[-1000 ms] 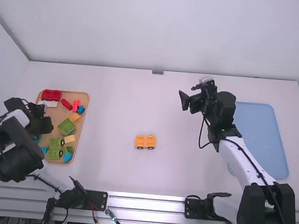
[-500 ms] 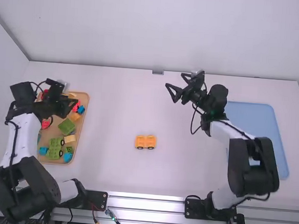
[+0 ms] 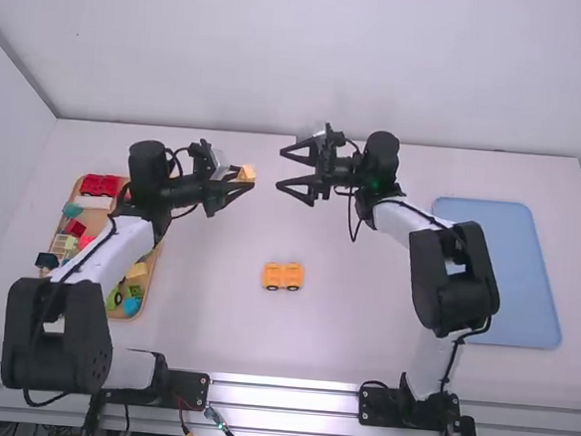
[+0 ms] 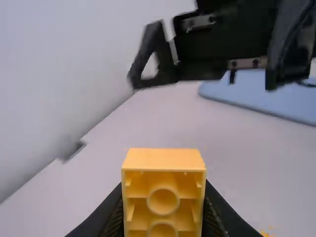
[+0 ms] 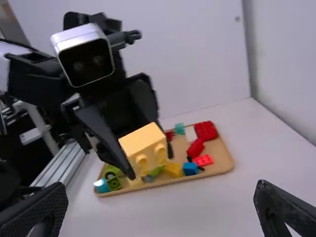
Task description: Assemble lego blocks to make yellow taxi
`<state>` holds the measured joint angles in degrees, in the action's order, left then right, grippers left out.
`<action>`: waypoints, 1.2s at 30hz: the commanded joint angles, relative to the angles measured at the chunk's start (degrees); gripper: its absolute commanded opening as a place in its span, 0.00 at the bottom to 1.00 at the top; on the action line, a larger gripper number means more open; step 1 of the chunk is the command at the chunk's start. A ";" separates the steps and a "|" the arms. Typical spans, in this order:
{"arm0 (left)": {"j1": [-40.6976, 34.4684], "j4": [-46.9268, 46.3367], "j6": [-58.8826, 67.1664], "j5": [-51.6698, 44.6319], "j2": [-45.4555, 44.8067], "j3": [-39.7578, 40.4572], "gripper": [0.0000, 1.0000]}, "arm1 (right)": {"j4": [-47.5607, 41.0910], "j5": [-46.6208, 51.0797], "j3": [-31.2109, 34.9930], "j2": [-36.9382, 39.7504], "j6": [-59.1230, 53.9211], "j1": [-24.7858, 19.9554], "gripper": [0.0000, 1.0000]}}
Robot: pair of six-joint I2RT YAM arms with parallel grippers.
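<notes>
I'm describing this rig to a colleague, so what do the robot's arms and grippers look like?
The left arm and right arm have white links, chunky black joints and black cables. The left gripper and right gripper are black, each with two tapering fingers. A silver-rimmed, black-faced camera sits on the left wrist.

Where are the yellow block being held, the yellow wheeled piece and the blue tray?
Yellow block (image 4: 164, 160): left wrist view, its smooth face.
Yellow wheeled piece (image 3: 284, 274): high view, body above the wheels.
Blue tray (image 3: 520, 284): high view, bare surface.
</notes>
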<state>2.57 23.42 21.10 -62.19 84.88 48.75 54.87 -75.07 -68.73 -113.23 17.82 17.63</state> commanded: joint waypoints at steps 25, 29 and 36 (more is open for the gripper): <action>-3.45 22.73 -23.23 -13.90 9.79 -0.22 0.18 | 4.11 0.09 -1.88 -0.68 1.90 2.34 0.68; -4.31 22.73 -23.23 -13.84 9.79 -0.02 0.18 | 4.09 0.07 -1.86 -0.68 1.90 3.10 0.65; -4.46 23.56 -23.23 -13.86 9.79 -0.07 0.18 | 4.09 -0.11 -1.86 -0.68 1.90 3.76 0.56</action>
<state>-1.72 46.59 -1.78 -74.98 94.39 48.73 58.81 -74.83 -68.73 -113.25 19.44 21.23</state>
